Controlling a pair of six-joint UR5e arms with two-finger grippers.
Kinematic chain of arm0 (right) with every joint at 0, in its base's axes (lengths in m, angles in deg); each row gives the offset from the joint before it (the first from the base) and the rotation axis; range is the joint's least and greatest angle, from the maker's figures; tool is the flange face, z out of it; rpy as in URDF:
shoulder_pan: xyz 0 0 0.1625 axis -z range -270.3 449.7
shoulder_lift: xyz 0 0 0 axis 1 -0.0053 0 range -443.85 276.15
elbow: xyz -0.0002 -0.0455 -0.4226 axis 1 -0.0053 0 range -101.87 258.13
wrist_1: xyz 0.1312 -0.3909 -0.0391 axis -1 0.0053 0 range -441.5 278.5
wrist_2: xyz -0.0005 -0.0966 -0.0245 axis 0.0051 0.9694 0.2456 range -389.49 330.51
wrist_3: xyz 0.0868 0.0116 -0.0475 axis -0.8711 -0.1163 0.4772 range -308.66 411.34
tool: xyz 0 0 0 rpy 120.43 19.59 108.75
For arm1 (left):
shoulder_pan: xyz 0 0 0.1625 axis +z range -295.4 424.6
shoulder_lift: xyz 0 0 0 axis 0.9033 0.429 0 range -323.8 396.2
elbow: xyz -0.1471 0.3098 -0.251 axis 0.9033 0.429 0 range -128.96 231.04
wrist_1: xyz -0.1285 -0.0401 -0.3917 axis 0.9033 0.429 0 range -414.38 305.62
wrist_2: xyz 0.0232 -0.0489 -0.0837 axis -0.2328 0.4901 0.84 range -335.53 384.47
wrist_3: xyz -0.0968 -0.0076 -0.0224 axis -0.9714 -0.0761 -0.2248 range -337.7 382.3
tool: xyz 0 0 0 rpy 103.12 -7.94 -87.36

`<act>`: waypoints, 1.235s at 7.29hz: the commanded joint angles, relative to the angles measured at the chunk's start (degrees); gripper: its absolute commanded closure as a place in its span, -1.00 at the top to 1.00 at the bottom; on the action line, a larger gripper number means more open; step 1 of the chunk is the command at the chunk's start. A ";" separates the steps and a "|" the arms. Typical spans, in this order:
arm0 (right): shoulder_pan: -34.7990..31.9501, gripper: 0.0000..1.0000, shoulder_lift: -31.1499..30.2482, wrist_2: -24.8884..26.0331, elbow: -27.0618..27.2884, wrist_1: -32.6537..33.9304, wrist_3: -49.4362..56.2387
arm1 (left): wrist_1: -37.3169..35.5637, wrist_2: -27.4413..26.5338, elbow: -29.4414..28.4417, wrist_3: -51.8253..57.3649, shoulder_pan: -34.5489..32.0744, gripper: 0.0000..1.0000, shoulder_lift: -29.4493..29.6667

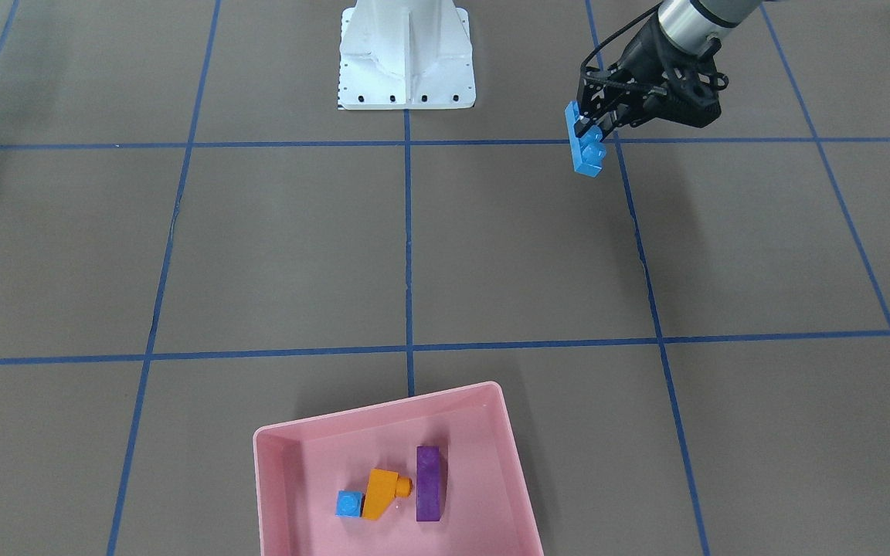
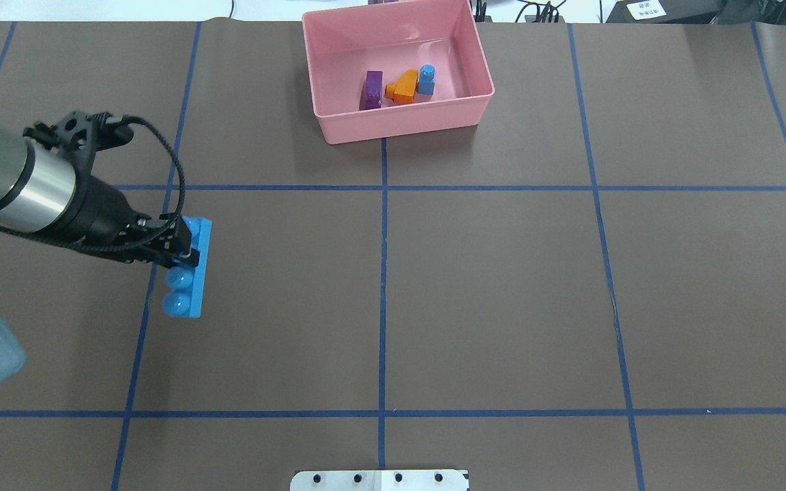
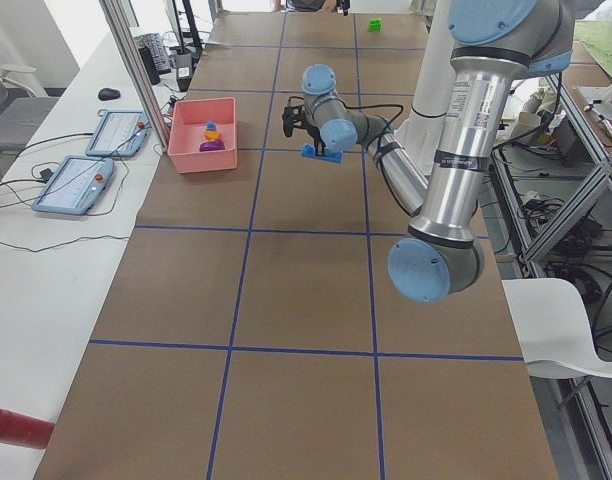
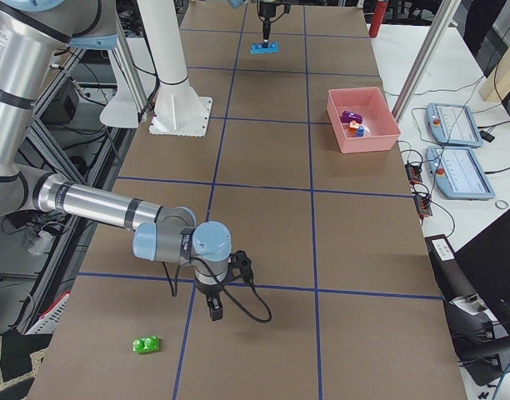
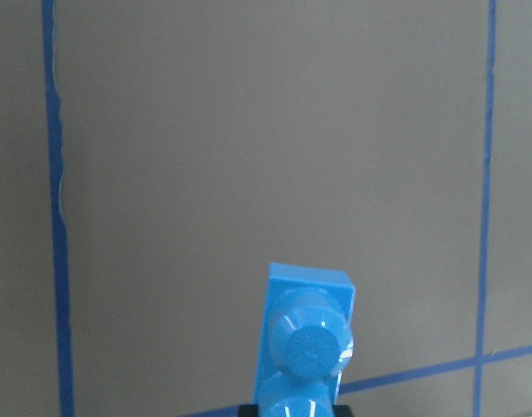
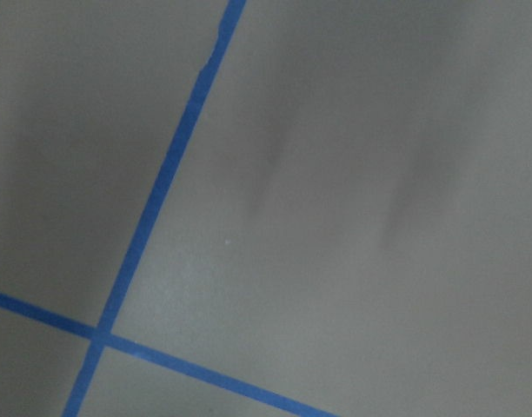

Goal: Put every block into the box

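Note:
My left gripper [image 2: 185, 245] is shut on the long light-blue bar [image 2: 188, 286] and holds it above the table on the robot's left side; both also show in the front view, the gripper [image 1: 592, 127] over the bar [image 1: 588, 154], and the bar fills the bottom of the left wrist view [image 5: 305, 339]. The pink box [image 2: 400, 123] stands at the far middle and holds the purple block [image 2: 370, 90], the orange block [image 2: 403, 87] and the small light-blue cube [image 2: 426, 79]. My right gripper [image 4: 215, 315] hangs low over the table far to the robot's right; it is open.
The white robot base [image 1: 406, 54] stands at the table's near middle. A small green object [image 4: 145, 343] lies on the table near the right gripper. A red cylinder [image 3: 16, 427] lies at the table's left end. Control tablets [image 4: 455, 125] lie beyond the box.

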 commanded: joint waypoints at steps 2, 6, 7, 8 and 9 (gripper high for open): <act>-1.67 1.00 -2.87 -0.20 -0.46 -0.82 2.19 | -1.29 0.26 -23.87 -5.52 -7.15 -1.00 27.29; -1.67 1.00 -4.19 -0.64 -14.31 -17.83 2.01 | 15.34 -5.25 -59.65 -8.89 -11.82 -1.00 50.03; -1.67 1.00 -4.19 -1.60 -18.96 -22.83 2.01 | 19.33 -9.28 -65.55 -8.89 -11.74 -1.00 52.23; -1.67 1.00 -4.71 -3.61 -21.53 -25.14 2.19 | 23.19 -10.45 -69.35 -8.89 -11.39 -1.00 52.77; -1.76 1.00 -6.19 -4.15 -21.56 -25.34 2.19 | 24.97 -15.16 -71.13 -8.80 -8.95 -1.00 52.87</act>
